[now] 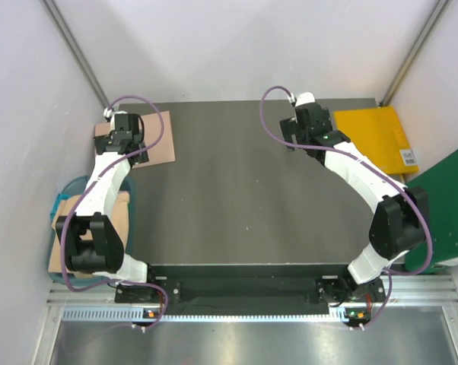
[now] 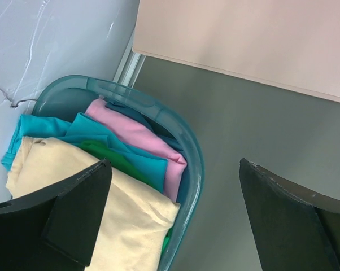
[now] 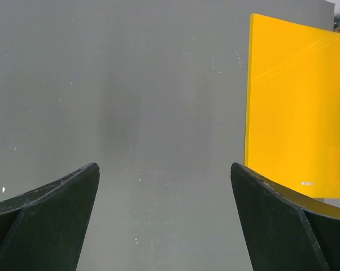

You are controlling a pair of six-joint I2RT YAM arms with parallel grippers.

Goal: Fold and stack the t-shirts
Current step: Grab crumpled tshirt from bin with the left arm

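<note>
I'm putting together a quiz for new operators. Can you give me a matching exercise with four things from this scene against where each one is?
Things:
1 beige t-shirt
2 yellow folder
3 cardboard sheet
4 right pincer

Places:
A far right corner of the table
B open, over the table beside the folder
C in the teal basket, on top of the pile
D far left corner of the table

Pairs: 1-C, 2-A, 3-D, 4-B

Soft matt cloth t-shirts (image 2: 137,134), glossy translucent plastic basket (image 2: 196,165) — smooth matt table (image 3: 158,113), glossy yellow board (image 3: 294,101)
</note>
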